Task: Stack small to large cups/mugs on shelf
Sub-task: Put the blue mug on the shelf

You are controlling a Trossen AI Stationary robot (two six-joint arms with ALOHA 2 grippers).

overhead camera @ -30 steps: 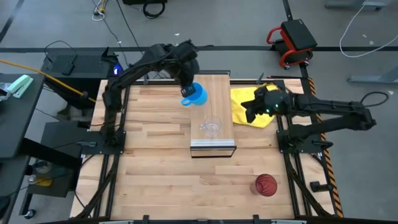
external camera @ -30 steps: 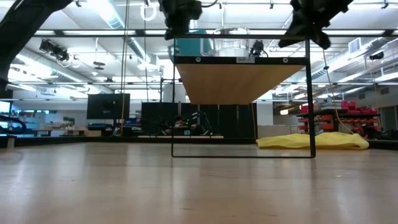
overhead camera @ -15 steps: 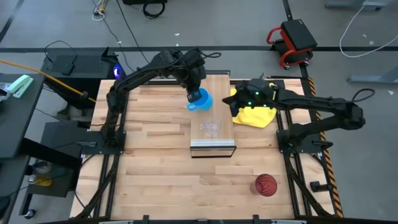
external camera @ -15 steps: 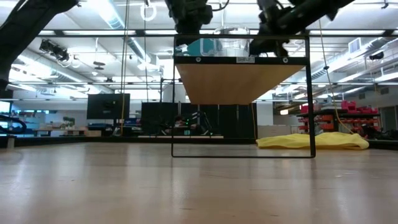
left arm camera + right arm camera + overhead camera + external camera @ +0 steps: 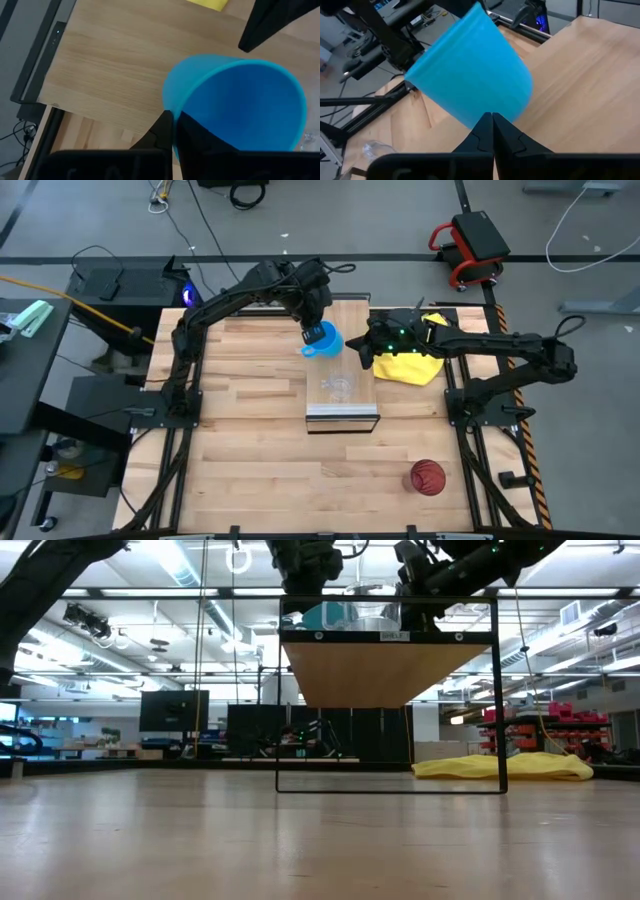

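- my left gripper (image 5: 318,332) is pinching the rim of the blue mug (image 5: 324,340), one finger inside and one outside, holding it over the far half of the shelf (image 5: 352,315).
- in the right wrist view the mug is hanging tilted, its base off the board, so i judge it is not yet seated.
- my right gripper (image 5: 362,350) is hovering just beside the mug, on the side toward the yellow cloth (image 5: 410,367), with its fingers pressed together on nothing; the tips are pointing at the mug's wall.
- the glass cup (image 5: 340,386) is standing on the near half of the shelf, close to the mug but apart from it.
- the red tumbler (image 5: 427,477) is sitting on the table near the front right corner, well apart from the shelf.
- the step in hand, as i read it, is settling the mug on the board next to the glass.
- to do it well, i should be levelling the mug first, then lowering it straight until the base is lying flat.
- the closed right tips could be steadying the wall, but only lightly; a hard push would be twisting the mug in my rim pinch.
- i should be keeping the mug clear of the glass, which looks light and easy to knock off the edge.
- only once the base is flat should i be spreading the left fingers and lifting straight up.
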